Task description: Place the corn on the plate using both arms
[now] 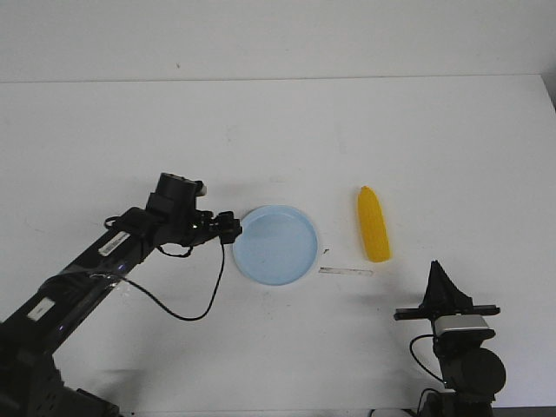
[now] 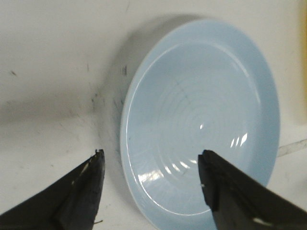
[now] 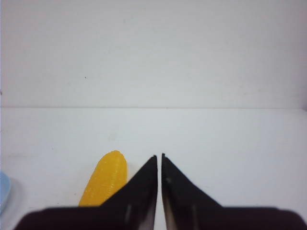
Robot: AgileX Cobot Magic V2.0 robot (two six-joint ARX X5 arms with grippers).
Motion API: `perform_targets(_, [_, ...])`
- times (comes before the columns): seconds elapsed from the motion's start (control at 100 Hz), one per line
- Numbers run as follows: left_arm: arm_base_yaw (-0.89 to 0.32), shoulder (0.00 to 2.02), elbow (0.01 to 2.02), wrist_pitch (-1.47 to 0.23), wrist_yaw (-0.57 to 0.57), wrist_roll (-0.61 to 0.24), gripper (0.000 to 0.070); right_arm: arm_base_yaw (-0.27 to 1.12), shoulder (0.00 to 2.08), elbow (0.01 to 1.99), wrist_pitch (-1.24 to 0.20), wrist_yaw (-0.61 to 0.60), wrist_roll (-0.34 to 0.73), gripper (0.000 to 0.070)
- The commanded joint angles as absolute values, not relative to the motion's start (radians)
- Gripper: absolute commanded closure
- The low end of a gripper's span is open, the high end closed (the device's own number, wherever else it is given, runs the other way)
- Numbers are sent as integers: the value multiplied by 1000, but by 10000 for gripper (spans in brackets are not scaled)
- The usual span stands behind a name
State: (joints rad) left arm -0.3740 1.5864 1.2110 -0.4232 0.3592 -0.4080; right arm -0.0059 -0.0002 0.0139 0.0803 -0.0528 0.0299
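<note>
The pale blue plate lies on the white table, empty. The yellow corn lies to its right, apart from it, with its pointed end away from me. My left gripper is open at the plate's left rim; in the left wrist view one finger is outside the rim and one over the plate. My right gripper is shut and empty, nearer me than the corn and to its right. In the right wrist view the shut gripper has the corn beside it.
A thin clear strip lies on the table between the plate and the corn's near end. The table's far edge meets a white wall. A black cable loops below the left arm.
</note>
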Motion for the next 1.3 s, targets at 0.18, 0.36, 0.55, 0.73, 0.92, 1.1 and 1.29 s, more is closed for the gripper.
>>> perform_targets(0.18, [-303,1440,1182,-293,225,-323,588,-4,1,13,90,-52,29,687])
perform_targets(0.36, [-246,1310,1032,-67,171,-245,633,-4,1,13,90,-52,29,687])
perform_targets(0.55, [-192,1147,860,91,100,-57,636,-4,1,13,90,-52,29,687])
perform_targets(0.73, [-151,977,682,220,96,19,636,-4,1,13,90,-52,29,687])
perform_targets(0.92, [-129,786,507,233,96,12,637,-4,1,13,90,-52,29,687])
perform_targets(1.1, [-128,586,385,213,47,-76,699,-4,1,13,90,-52,29,687])
perform_targets(1.29, [-127,387,369,59,-39,-83,699,-4,1,13,90,-52,29,687])
